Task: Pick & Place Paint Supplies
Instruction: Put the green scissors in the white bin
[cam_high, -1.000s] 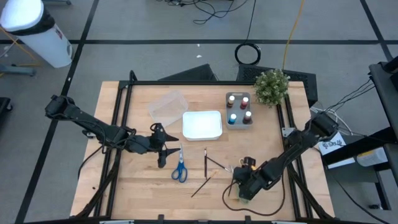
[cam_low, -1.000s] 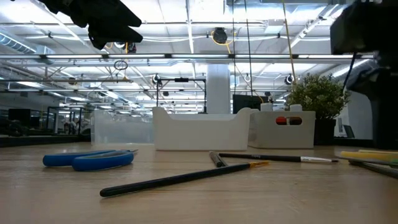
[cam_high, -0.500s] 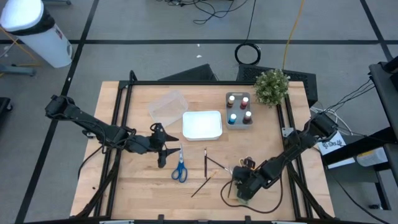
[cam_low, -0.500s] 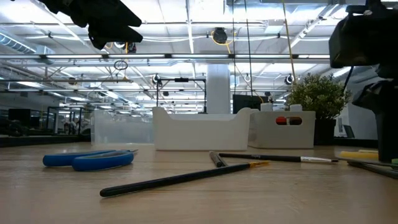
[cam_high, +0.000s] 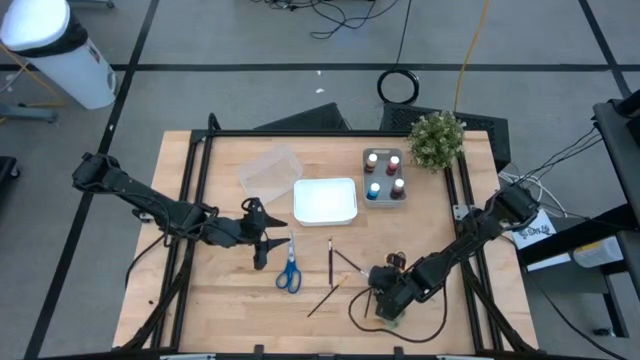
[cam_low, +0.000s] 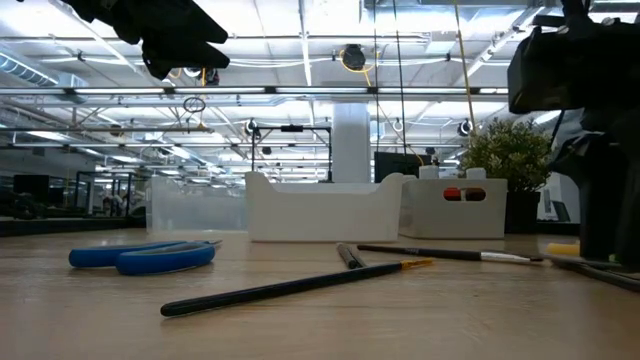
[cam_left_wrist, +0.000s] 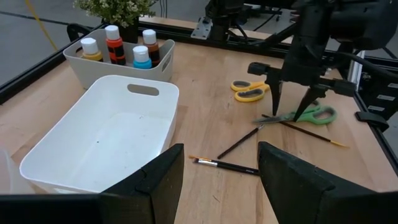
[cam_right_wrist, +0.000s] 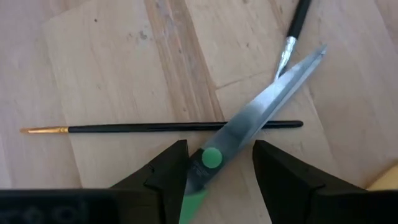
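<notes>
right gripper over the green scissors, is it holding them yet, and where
Nothing is held yet. The right gripper stands open astride the green scissors at their pivot. The left gripper is open and empty.

The high camera looked straight down on the white tray (cam_high: 325, 200); the low one faced it level across the table; the left wrist camera shared it.

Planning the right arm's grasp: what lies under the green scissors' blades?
A thin dark brush lies crosswise under the green scissors, on the wooden table. Part of its handle is covered by the blades. A second brush ends beside the tips.
</notes>
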